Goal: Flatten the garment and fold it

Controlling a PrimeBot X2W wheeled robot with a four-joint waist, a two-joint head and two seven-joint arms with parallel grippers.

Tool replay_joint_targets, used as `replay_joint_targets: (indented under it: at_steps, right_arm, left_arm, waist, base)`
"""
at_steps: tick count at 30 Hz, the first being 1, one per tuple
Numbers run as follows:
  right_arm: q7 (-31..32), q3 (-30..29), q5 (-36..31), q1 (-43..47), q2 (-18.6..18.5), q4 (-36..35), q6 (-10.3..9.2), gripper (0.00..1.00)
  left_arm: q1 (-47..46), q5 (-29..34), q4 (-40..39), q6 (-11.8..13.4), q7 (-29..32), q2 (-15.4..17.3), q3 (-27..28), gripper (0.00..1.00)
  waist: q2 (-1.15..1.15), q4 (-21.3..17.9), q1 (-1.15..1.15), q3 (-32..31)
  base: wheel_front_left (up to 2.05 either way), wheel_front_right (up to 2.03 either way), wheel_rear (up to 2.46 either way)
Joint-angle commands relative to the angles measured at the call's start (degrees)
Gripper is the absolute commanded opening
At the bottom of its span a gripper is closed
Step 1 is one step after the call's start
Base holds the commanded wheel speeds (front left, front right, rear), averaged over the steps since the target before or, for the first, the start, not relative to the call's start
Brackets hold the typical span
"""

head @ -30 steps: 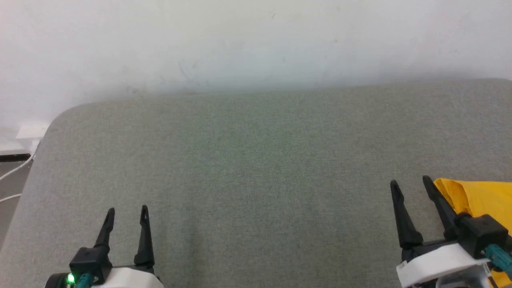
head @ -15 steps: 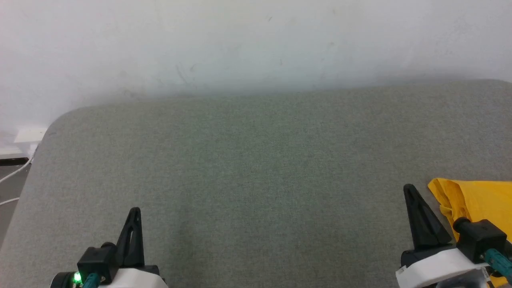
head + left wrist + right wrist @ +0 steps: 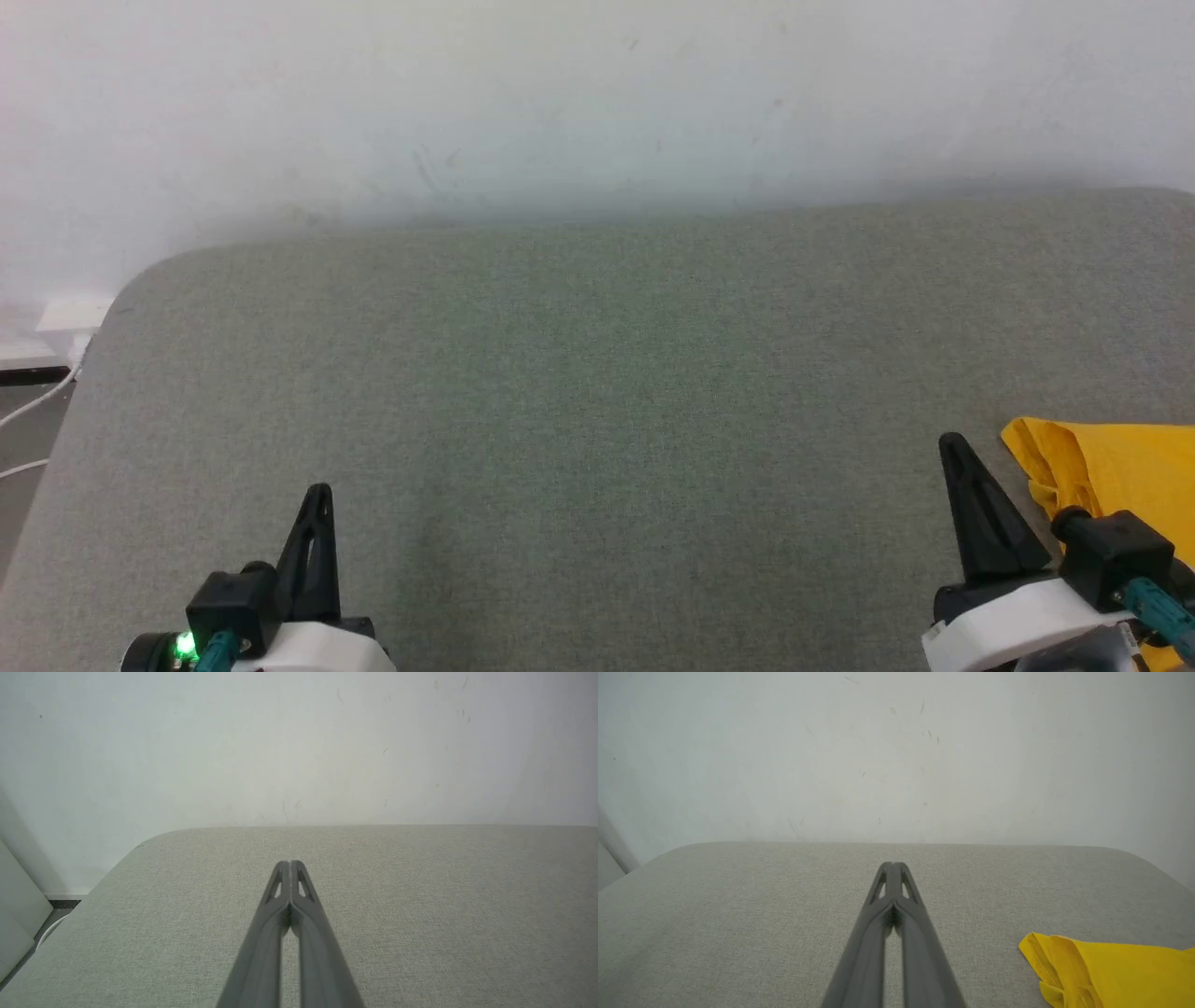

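Note:
The garment (image 3: 1116, 467), bright yellow, lies bunched at the right edge of the grey padded table (image 3: 597, 373); a folded corner of the garment (image 3: 1101, 970) shows in the right wrist view, low and to the right. My right gripper (image 3: 952, 446) is shut just left of that corner, not touching it, and holds nothing. In its own view the right gripper (image 3: 893, 864) has its tips pressed together above the cloth surface. At the lower left, my left gripper (image 3: 319, 490) is shut and empty, far from the garment. The left gripper (image 3: 289, 862) tips meet over bare table.
A white wall (image 3: 597, 93) rises behind the table's far edge. The table's rounded far-left corner (image 3: 140, 271) borders a floor strip with white cables (image 3: 28, 411). Broad grey surface lies between the two grippers.
Both grippers have gone from open to shut, closing on nothing. The head view has shifted slightly; the garment has not moved on the table.

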Motion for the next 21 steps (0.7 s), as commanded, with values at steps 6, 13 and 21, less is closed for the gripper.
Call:
replay_joint_targets:
  at_steps: [6, 13, 21]
  right_arm:
    - [0.39, -0.03, -0.72, -1.1, 0.05, 0.55, -0.02, 0.0]
    - [0.68, -0.03, -1.16, -1.51, 0.06, 0.91, -0.03, 0.0]
    - [0.96, -0.03, -1.6, -1.91, 0.08, 1.28, -0.03, 0.0]
  left_arm:
    - [-0.92, 1.12, -0.5, -0.68, 0.98, -0.7, 0.33, 0.0]
    - [-1.22, 1.72, -0.76, -0.9, 1.79, -1.08, 0.51, 0.0]
    - [-1.53, 2.32, -1.03, -1.13, 2.61, -1.46, 0.68, 0.0]
  waist:
    - [0.0, 0.1, 0.0, -0.03]
    - [0.0, 0.2, 0.0, -0.05]
    - [0.0, 0.3, 0.0, -0.08]
  base:
    - [0.0, 0.0, 0.0]
    - [0.0, 0.0, 0.0]
    - [0.0, 0.0, 0.0]
